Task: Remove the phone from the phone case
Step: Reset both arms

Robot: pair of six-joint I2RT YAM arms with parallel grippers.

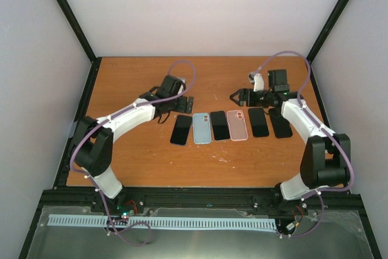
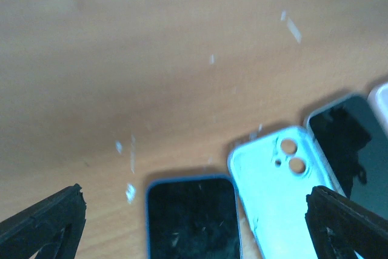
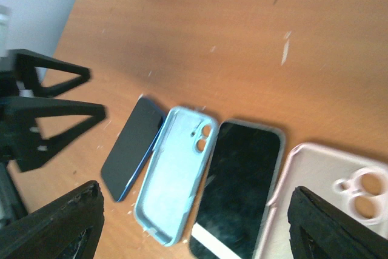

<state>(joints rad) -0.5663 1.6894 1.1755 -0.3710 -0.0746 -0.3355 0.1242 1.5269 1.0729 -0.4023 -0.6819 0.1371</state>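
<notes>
A dark phone with a blue rim point(image 1: 180, 129) lies flat on the table, at the left end of a row. Right beside it lies an empty light blue case point(image 1: 202, 128), inside up. Both show in the left wrist view, the phone point(image 2: 191, 216) and the case point(image 2: 282, 189), and in the right wrist view, the phone point(image 3: 132, 147) and the case point(image 3: 176, 171). My left gripper point(image 1: 182, 102) is open and empty, hovering just beyond the phone. My right gripper point(image 1: 236, 96) is open and empty, beyond the row's middle.
The row continues rightward with a black phone point(image 1: 220, 125), an empty pink case point(image 1: 237, 125), and two more dark phones point(image 1: 259, 122) point(image 1: 280, 122). The table's far half point(image 1: 200, 77) is bare wood.
</notes>
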